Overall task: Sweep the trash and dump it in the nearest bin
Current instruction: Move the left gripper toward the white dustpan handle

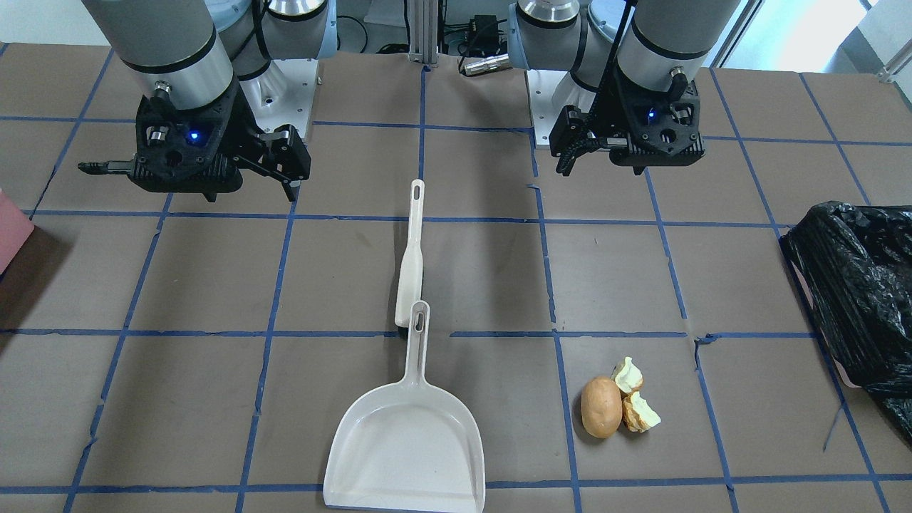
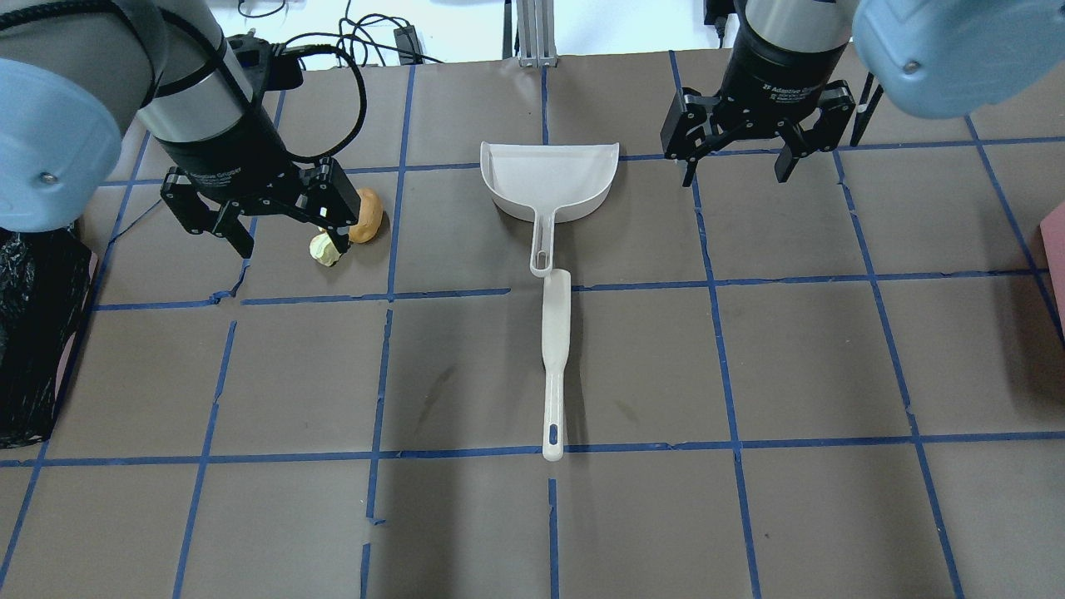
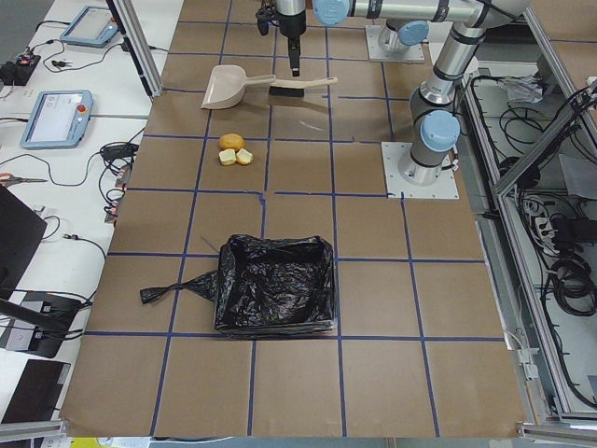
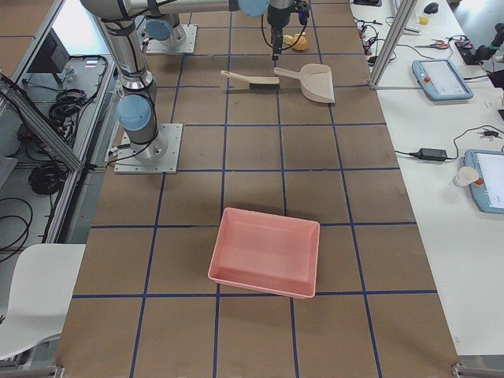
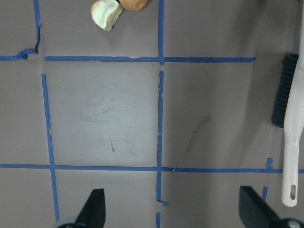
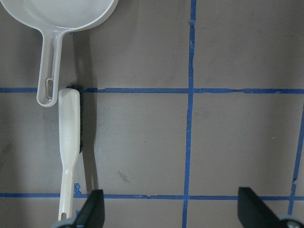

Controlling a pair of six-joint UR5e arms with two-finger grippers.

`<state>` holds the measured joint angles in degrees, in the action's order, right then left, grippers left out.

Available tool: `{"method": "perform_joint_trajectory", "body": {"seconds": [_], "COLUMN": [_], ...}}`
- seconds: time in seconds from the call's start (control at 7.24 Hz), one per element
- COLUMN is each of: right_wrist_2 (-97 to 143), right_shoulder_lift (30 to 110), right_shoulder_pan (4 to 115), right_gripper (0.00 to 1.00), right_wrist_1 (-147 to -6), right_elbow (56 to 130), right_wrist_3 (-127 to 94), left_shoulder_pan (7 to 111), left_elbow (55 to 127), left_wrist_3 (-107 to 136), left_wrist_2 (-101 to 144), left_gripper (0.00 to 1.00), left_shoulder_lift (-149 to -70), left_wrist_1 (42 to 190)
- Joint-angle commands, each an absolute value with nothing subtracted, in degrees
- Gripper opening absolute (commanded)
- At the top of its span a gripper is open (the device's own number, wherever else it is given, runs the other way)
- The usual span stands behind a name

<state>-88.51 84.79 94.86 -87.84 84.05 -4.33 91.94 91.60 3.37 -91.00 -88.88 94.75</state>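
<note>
The trash lies on the table: a brown lump (image 1: 600, 406) with two pale chunks (image 1: 634, 395) beside it. It also shows in the overhead view (image 2: 364, 216) and at the top edge of the left wrist view (image 5: 109, 12). The bin (image 1: 855, 285), lined with a black bag, stands at the table's left end (image 3: 275, 285). My left gripper (image 1: 627, 160) hovers open and empty above the table (image 5: 173, 209), short of the trash. My right gripper (image 1: 189, 182) hovers open and empty (image 6: 171, 209).
A white dustpan (image 1: 406, 442) and a white brush (image 1: 411, 256) lie end to end at the table's middle, the dustpan's handle touching the brush's head. A pink tray (image 4: 264, 252) sits at the table's right end. Blue tape lines grid the brown table.
</note>
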Motion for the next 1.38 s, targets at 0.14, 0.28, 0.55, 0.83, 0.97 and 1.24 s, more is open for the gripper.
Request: {"method": "perform_joint_trajectory", "body": {"seconds": [0.14, 0.28, 0.55, 0.83, 0.97, 1.24], "right_wrist_2": [-88.59, -88.94, -88.86, -88.16, -88.42, -88.86], "right_shoulder_lift": [84.81, 84.99, 84.99, 85.08, 85.08, 84.73], "right_shoulder_pan": [94.92, 95.01, 95.01, 95.18, 95.36, 94.93], "right_gripper": [1.0, 1.0, 1.0, 1.0, 1.0, 1.0], "right_wrist_1": [-87.71, -87.71, -87.8, -87.8, -87.72, -87.63], "right_elbow": [84.02, 84.63, 84.46, 84.46, 84.46, 84.46], "right_wrist_3": [-4.39, -4.48, -4.48, -4.66, -5.7, -5.1], "left_shoulder_pan": [92.02, 91.93, 92.02, 92.11, 92.11, 93.24], "left_elbow": [92.02, 92.02, 92.37, 92.72, 92.81, 94.29], "left_wrist_3": [2.81, 2.73, 2.99, 2.99, 3.08, 4.3], "left_wrist_2": [-91.32, -91.23, -91.4, -91.49, -91.41, -90.97], "left_gripper": [1.0, 1.0, 1.0, 1.0, 1.0, 1.0], "left_shoulder_lift": [-89.21, -89.47, -89.65, -89.56, -89.56, -89.91], "left_wrist_1": [94.57, 94.4, 94.39, 94.31, 94.31, 93.35]}}
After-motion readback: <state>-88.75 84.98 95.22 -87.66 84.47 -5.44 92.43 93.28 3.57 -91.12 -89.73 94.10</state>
